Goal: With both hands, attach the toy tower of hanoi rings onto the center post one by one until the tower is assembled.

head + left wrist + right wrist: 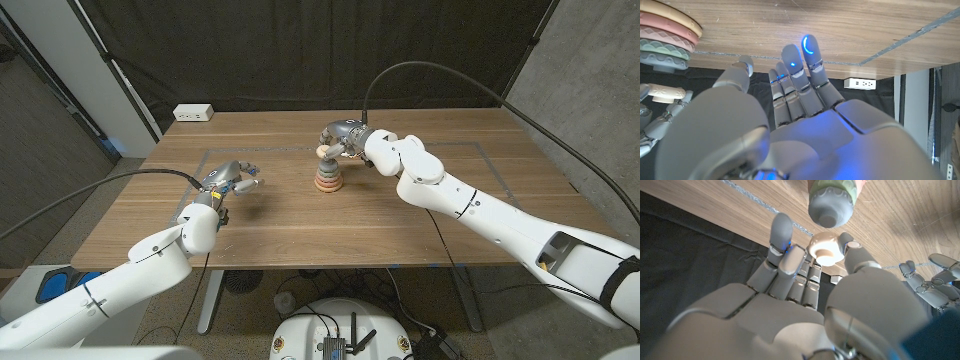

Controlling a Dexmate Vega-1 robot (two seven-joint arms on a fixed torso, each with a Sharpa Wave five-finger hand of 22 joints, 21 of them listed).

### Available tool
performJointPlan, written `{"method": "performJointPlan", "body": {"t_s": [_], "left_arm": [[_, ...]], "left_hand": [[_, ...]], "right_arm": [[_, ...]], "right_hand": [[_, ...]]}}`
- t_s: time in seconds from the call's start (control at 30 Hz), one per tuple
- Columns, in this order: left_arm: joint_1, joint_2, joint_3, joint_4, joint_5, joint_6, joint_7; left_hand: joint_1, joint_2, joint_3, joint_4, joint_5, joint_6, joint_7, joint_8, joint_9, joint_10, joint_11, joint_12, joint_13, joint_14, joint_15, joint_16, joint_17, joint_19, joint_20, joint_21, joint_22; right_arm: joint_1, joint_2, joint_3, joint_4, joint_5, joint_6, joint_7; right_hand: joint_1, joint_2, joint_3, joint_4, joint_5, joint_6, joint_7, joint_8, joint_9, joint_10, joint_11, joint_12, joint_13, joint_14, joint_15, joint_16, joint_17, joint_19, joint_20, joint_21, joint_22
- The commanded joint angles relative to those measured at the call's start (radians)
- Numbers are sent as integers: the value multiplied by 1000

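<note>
- The table (300,235) is a wooden top, with a line of grey tape marking a rectangle on it; bare wood runs wide along the near edge in front of both arms.
- A white power strip (193,113) sits at the far left corner, at about 10 o'clock from the table's middle, well apart from everything else.
- The left hand (228,183) hovers over the left part of the table, at about 9 o'clock from the tower, its fingers spread apart and nothing between them. In the left wrist view its fingertips (807,46) reach toward the wood with open room around them.
- Between the left hand and the tower lies a stretch of bare wood.
- The tower (329,177) stands near the table's middle, a stack of rings in pink, orange, green and grey, well clear of every edge.
- The small cream ring (825,250) is pinched between thumb and fingers of the right hand (345,139), just above the top of the tower; in the right wrist view it sits close to the post's grey tip (831,211), apart from it.
- The right arm comes in from 4 o'clock, crossing the right half of the table, with bare wood on both sides of it.
</note>
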Motion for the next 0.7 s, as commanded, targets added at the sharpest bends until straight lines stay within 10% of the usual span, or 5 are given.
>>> {"method": "performJointPlan", "body": {"t_s": [0.03,0.7], "left_arm": [[7,2,-4,-1,-4,-2,5],[25,5,-14,-2,-14,-8,12]], "left_hand": [[-6,0,7,2,1,3,0,-3,2,1,-1,1,4,5,-70,9,-1,6,-143,8,2],[-6,0,9,1,1,2,0,-4,2,1,-2,1,3,5,-70,10,-2,6,-143,8,3]], "right_arm": [[23,6,-18,15,17,-27,39],[53,13,-60,47,13,-63,71]], "right_hand": [[55,57,2,6,8,18,-9,-3,0,66,-64,2,0,2,0,-2,4,8,-30,-5,0],[53,61,2,8,7,15,-6,-9,1,58,-64,-2,3,-2,0,-4,4,6,-30,-6,0]]}}
